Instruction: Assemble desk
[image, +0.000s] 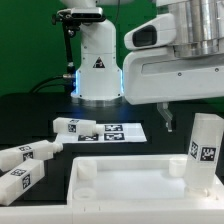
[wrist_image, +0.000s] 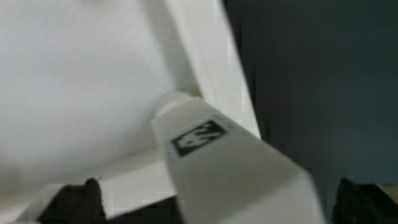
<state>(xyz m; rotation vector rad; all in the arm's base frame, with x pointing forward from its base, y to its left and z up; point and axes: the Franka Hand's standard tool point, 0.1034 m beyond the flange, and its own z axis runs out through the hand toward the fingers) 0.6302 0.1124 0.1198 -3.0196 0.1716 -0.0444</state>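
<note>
The arm comes in from the exterior view's right; its pincer (image: 168, 117) hangs downward, fingers (wrist_image: 80, 198) spread wide.

The tabletop (image: 120, 162) runs off the exterior view's bottom edge, and the lowest loose leg (image: 20, 182) is cut by its left edge. The wrist view is blurred: the tag (wrist_image: 199, 135) on the upright leg (wrist_image: 231, 175) is unreadable, and the end effector (wrist_image: 222, 200) shows only dark fingertips (wrist_image: 80, 198).

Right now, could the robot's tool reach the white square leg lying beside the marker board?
Probably yes. That white square plastic leg lies in the open with nothing over it. The tool is over by the upright white leg, so it must cross first.
</note>
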